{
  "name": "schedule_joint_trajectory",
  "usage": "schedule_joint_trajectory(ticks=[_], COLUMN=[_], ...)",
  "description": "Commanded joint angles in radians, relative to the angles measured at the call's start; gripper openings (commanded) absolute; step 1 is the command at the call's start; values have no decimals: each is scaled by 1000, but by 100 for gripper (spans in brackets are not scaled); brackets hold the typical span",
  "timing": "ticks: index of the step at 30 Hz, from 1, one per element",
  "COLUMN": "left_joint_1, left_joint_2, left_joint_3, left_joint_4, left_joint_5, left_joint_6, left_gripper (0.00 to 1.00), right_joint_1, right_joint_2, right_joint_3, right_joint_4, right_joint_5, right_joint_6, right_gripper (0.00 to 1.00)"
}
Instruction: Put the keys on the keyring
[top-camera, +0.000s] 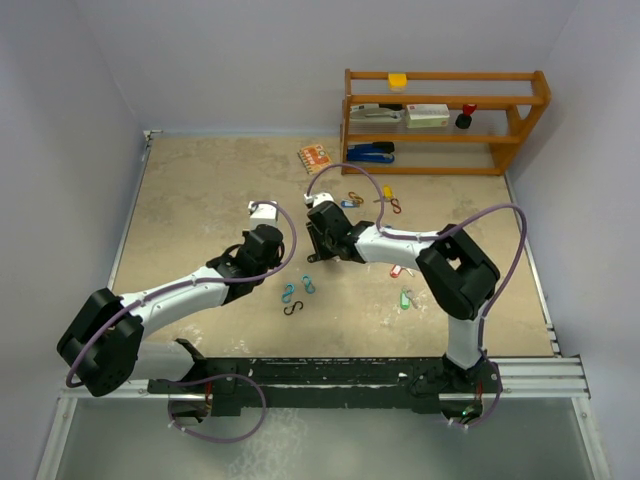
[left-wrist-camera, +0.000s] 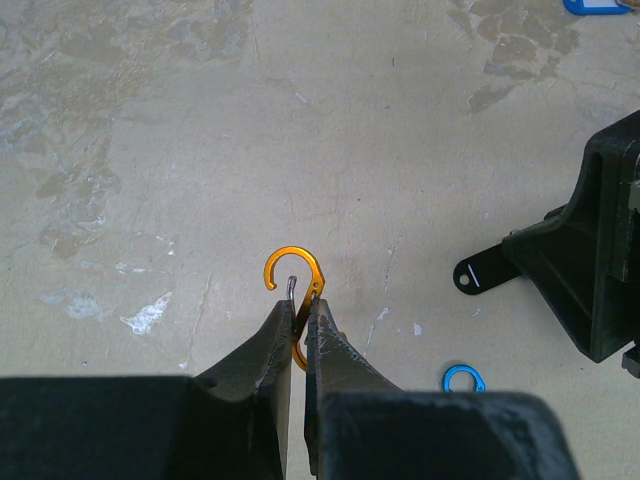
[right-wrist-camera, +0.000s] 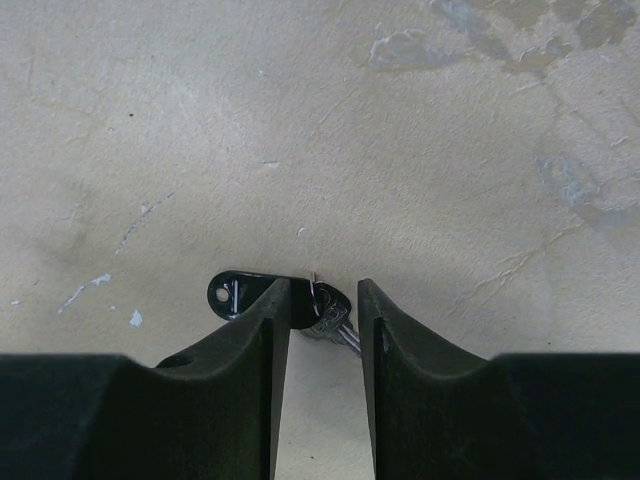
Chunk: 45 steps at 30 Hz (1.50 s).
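At the left, our left gripper (left-wrist-camera: 300, 305) is closed tight on an orange clip (left-wrist-camera: 293, 252). It pinches the lower half, so the upper hook stands free beyond the fingertips, above the bench (left-wrist-camera: 150, 150). A little to the right, a teal clip (top-camera: 288, 292), a black S-shaped clip (top-camera: 292, 308) and a second teal clip (top-camera: 308, 284) lie close together on the bench. Next comes our right gripper (right-wrist-camera: 322, 290), lowered to the surface with its jaws apart. They straddle the black-tagged key (right-wrist-camera: 245, 292), whose tag pokes out past the left finger while the metal ring and blade sit in the gap; we see no pinch on it. Further right, the other keys lie loose on the bench: the blue-tagged key (top-camera: 348, 203) and the yellow-tagged key (top-camera: 387, 192) toward the back, the red-tagged key (top-camera: 396, 270) and the green-tagged key (top-camera: 406, 298) near the right arm's elbow. A wooden shelf (top-camera: 520, 140) stands at the back right.
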Motion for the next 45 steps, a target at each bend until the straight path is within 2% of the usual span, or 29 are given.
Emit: schedule_joint_trajectory(ticks=[1,7,13,22,27,34,45], left_joint_1=[10,10,10,10,10,11,10], left_joint_2=[-20,-20,-17,4,22,64,100], left_joint_3=[3,4,4,25,41,100,155], left_joint_4=[25,26,25,33,63,72,92], left_joint_5=[-13,-14,-13,61,181,287,376], left_joint_6=[0,0,0,22,60,91,110], left_gripper=[0,0,0,0,0,0,0], right_joint_1=[0,0,0,-5,-47,-54,-53], right_joint_2=[-1,1,-17,-226,-331,-384,-431], right_joint_3=[8,8,6,-124,-201,-248,-308], right_joint_4=[21,18,14,130,187,218,274], right_joint_5=[-5,5,25,37,-71,-130,-247], right_joint_6=[-9,-9,-12,-88,-105,-184,-200], right_gripper=[35,26,0,0,0,0,0])
